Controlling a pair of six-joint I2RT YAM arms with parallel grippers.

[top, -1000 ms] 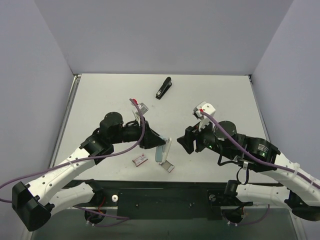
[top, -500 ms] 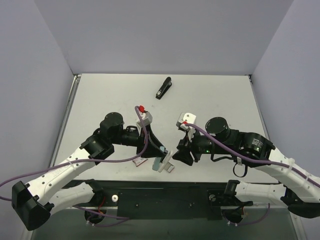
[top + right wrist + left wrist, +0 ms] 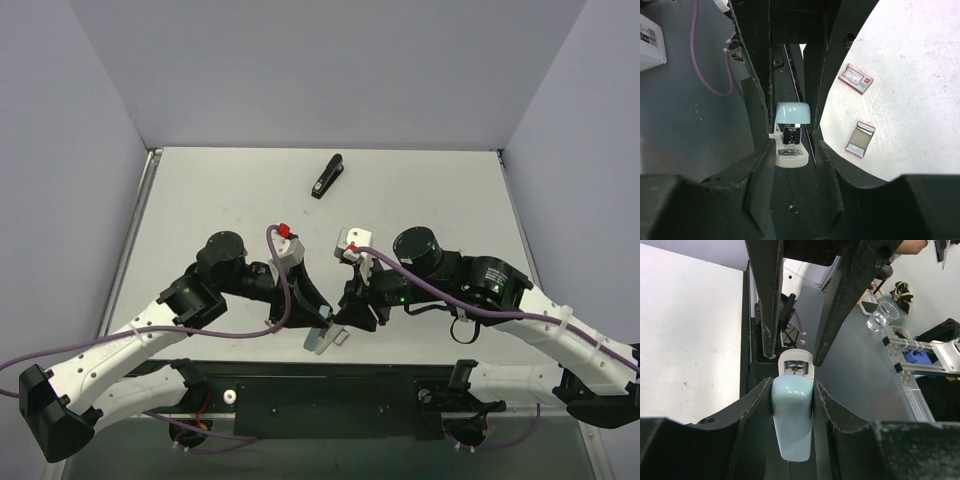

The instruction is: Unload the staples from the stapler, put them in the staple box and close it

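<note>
Both arms reach inward, meeting over the worktop's [image 3: 200,200] near edge. The left pincer [image 3: 791,390] grips the pale blue stapler [image 3: 792,425]. The right pincer [image 3: 794,145] straddles its front end, and I cannot tell whether it has clamped.

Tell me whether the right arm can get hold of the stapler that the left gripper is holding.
Probably yes. The stapler, clamped in the left gripper, sits inside the right gripper with nothing in between. Whether that gripper touches it is unclear.

Near centre of the table [image 3: 200,200]: left gripper [image 3: 318,322] holds a pale blue stapler [image 3: 320,338] at its tip; right gripper [image 3: 348,312] sits just beside it on the right, contact indeterminate; slim black object [image 3: 327,176] lies far centre, well apart.
</note>
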